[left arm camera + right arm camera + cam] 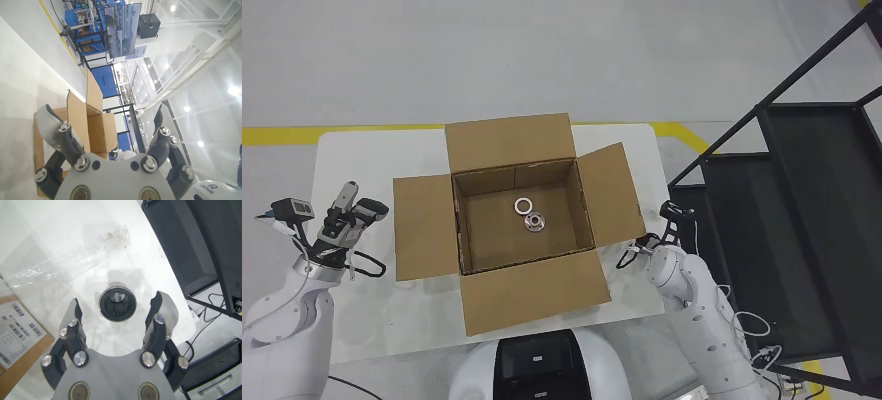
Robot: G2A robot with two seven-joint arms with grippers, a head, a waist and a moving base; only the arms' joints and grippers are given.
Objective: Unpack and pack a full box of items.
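Top view looks down on a cardboard box (510, 140) standing in the middle of the white surface (362, 160), with all four flaps folded outward. On its floor lie a thin ring (523, 205) and, just beside it on the robot's side, a round metal piece (534, 221). I cannot tell whether the two touch.

Off the box's left flap, near the left edge of the surface, sits the left pincer (354, 208), apart from the cardboard. Its wrist view shows its fingers (47, 117) spread wide with nothing between them, pointing sideways and slightly upward, out over the box into the room.

On the other side of the box, the right pincer (116, 303) hangs over the surface, also wide open. A metal cylinder (117, 302) stands on end between its fingers, its dark hollow bore facing up, and it touches neither finger. I cannot tell whether the fingertips reach down beside it or stop above it. A clear plastic bag (75, 256) lies flat on the surface a little past the cylinder. A flap corner bearing white labels (19, 328) sits close to the right pincer. A black rack (802, 200) stands off the right edge of the surface.
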